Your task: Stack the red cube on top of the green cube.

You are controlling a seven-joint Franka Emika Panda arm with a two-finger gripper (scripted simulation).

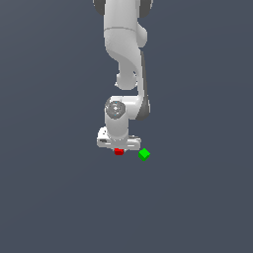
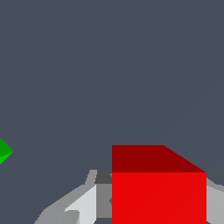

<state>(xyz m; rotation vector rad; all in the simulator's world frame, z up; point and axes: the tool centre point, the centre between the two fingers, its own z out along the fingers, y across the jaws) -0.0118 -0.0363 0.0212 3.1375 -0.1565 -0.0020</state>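
Right up against the wrist camera sat the red cube (image 2: 158, 192), filling the lower right of that frame, with pale gripper fingers (image 2: 83, 205) flanking it on either side. In the exterior view the gripper (image 1: 118, 148) hung just below frame centre, the red cube (image 1: 118, 151) tucked under it, apparently clamped between nearly closed fingers. The green cube (image 1: 144, 154) lay on the counter (image 1: 49, 197) just beside, toward the exterior view's right, apart from the red one. By my read, the grasp was made; the next move called for lifting, carrying across, and centring above green before lowering.
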